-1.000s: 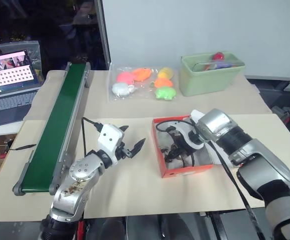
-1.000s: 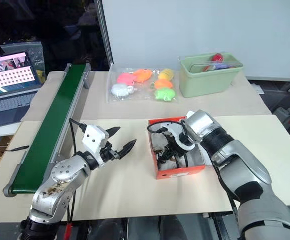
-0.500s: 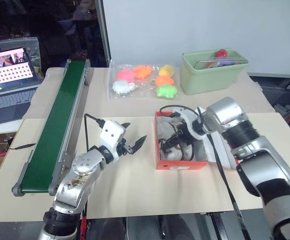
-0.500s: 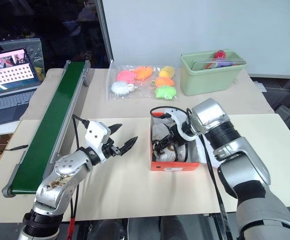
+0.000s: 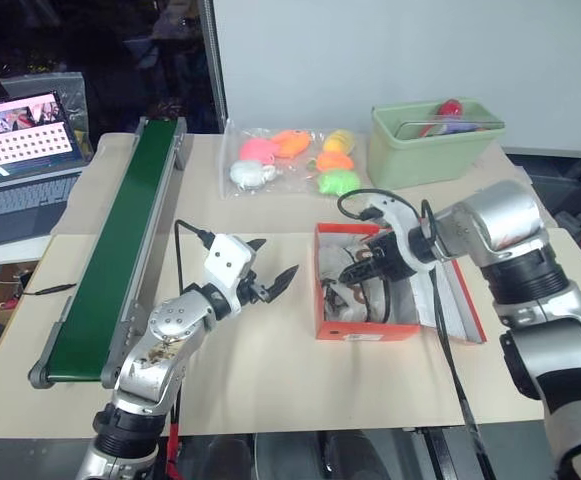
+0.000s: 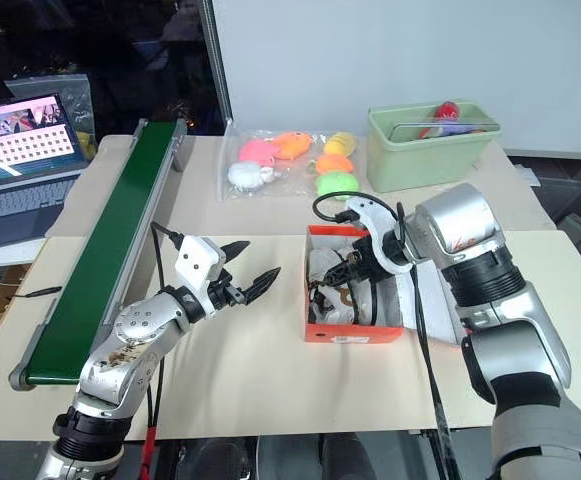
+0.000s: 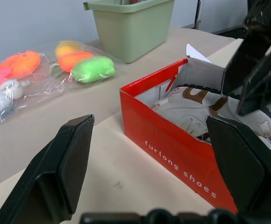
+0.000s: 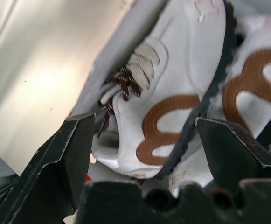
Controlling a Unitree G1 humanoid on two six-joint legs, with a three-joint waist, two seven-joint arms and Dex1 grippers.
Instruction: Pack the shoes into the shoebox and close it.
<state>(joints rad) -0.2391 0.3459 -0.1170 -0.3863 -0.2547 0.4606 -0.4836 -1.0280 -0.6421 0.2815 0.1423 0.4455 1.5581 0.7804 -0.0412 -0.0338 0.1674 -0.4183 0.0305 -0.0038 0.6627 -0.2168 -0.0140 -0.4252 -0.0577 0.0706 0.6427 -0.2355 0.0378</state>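
Shoes (image 8: 172, 116) lie inside the open shoebox (image 5: 365, 328); right gripper (image 5: 362, 274) hovers above them, released, while left gripper (image 5: 270, 280) waits open nearby.

The orange-red shoebox (image 5: 365, 330) is sitting open on the cream tabletop, its white-lined lid (image 5: 454, 305) slanting out to the right, white lettering running along its front wall. Both shoes (image 8: 172, 93) are lying inside, white uppers with tan-brown curved patches, dark trim and dark brown laces, tipped on their sides and pressing against each other.
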